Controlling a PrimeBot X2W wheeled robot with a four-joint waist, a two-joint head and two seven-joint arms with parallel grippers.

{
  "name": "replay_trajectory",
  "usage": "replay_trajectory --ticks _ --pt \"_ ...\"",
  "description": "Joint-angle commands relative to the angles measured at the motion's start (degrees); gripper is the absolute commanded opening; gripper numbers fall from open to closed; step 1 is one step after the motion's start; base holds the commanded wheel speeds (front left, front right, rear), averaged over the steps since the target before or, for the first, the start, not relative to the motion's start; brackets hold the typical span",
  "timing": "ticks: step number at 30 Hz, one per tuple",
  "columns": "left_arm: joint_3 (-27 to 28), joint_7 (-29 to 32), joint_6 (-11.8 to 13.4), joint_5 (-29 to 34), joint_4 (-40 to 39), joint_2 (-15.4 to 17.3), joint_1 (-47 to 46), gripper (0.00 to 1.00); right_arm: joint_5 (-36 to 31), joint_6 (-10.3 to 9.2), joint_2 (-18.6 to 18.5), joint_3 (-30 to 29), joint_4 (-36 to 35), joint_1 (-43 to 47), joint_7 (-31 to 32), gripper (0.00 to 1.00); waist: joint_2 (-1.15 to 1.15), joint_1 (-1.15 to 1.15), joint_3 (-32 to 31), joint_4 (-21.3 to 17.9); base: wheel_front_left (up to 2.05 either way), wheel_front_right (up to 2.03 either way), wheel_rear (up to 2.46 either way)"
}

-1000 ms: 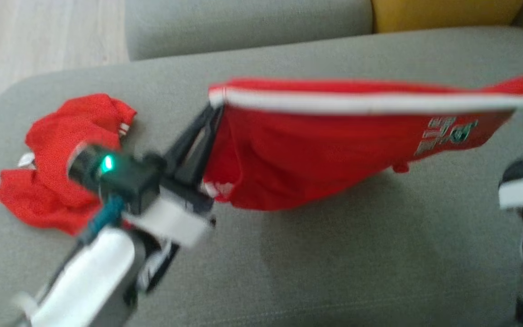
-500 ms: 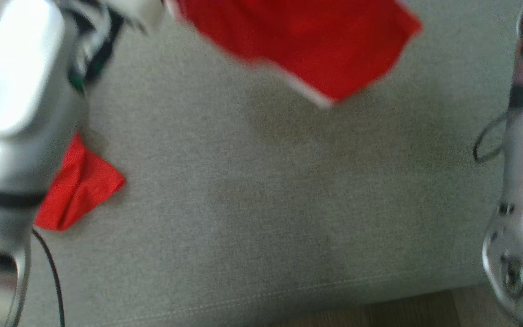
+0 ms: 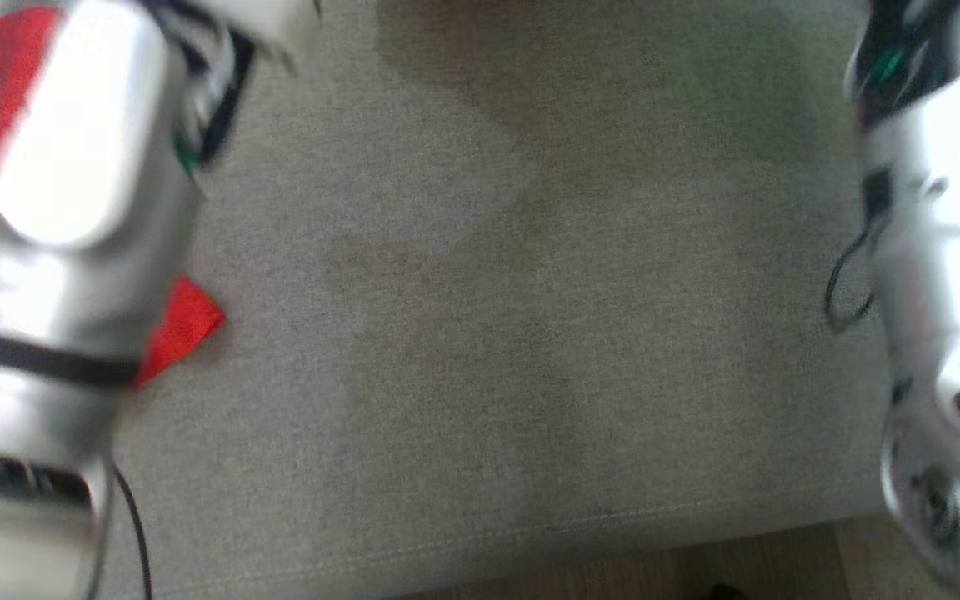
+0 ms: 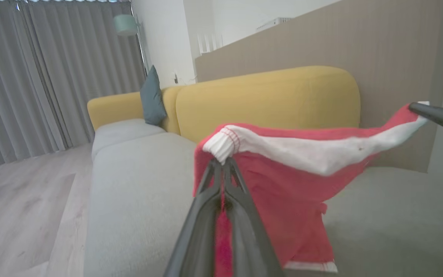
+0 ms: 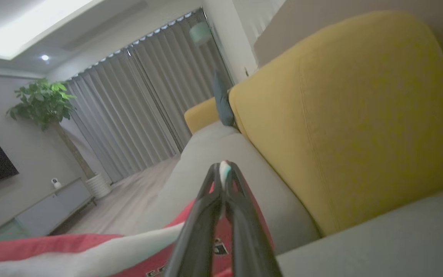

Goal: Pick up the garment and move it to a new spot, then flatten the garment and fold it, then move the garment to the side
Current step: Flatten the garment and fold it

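Above the grey sofa seat, the red garment hangs in the air, its white waistband spread between left jaws and right jaws, each pinched tight on a corner, likely so it lies flat when lowered.

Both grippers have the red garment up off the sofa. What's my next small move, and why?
Probably lower both arms together, keeping the tension, onto the grey seat cushion. The left gripper and right gripper are each shut on an end of the garment at its white band; it hangs stretched between them above the cushion, so it can land flat.
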Motion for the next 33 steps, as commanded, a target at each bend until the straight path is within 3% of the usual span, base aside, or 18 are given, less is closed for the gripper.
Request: replay_trajectory --ticks 1,10,15,25,33 --pt "1.8 -0.5 -0.1 1.1 -3.3 1.3 3.1 0.0 0.5 0.39 0.6 1.9 -0.4 3.5 -0.6 0.0 0.0 -0.01 -0.7 0.3 0.0 0.0 0.0" --pt "-0.4 -0.5 -1.3 5.7 -9.3 1.4 27.2 0.0 0.6 0.39 -0.1 3.3 0.7 21.6 1.1 0.0 0.0 -0.01 -8.0 1.6 0.0 0.0 0.0" --pt "-1.2 -0.5 -1.2 6.5 -11.0 1.4 34.6 0.0 0.5 0.39 -1.7 3.3 -2.2 28.5 3.9 0.0 0.0 -0.01 -11.0 2.2 0.0 0.0 0.0" --pt "-5.8 -0.5 -1.7 8.1 -11.9 2.2 45.4 0.0 -0.7 0.39 -4.5 1.7 -13.7 43.1 14.6 0.0 0.0 -0.01 -17.0 3.6 0.0 0.0 0.0" --pt "-8.8 1.5 -1.6 8.1 -13.8 2.8 50.3 0.0 -2.4 0.39 -4.1 -4.0 -27.6 55.0 26.7 0.0 0.0 -0.01 -20.6 3.2 0.0 0.0 0.0"
